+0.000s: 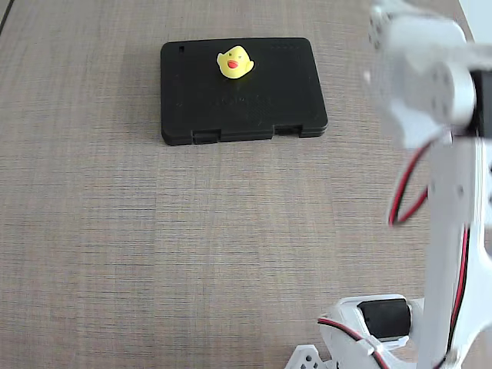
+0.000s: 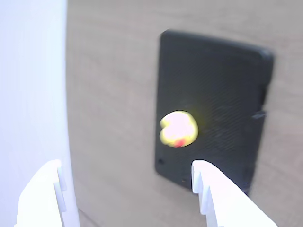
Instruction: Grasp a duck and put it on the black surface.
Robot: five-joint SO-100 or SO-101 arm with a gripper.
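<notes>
The tiny yellow duck (image 1: 235, 61) with a red-orange beak sits on the black case (image 1: 284, 92), near its far edge, left of centre. The case lies flat on the table with its latch tabs on the near edge. In the wrist view the duck (image 2: 179, 128) is blurred and rests on the case (image 2: 222, 75). My gripper (image 2: 125, 165) is open and empty, its white fingers (image 2: 213, 194) low in the wrist view, held well above the duck and apart from it. In the fixed view the arm shows at the right, its upper part blurred.
The table (image 1: 154, 231) is wood-grain and light brown. The white arm (image 1: 446, 231) with red and black cables rises along the right edge of the fixed view, its base (image 1: 369, 330) at the bottom right. A white band (image 2: 33, 85) fills the left of the wrist view.
</notes>
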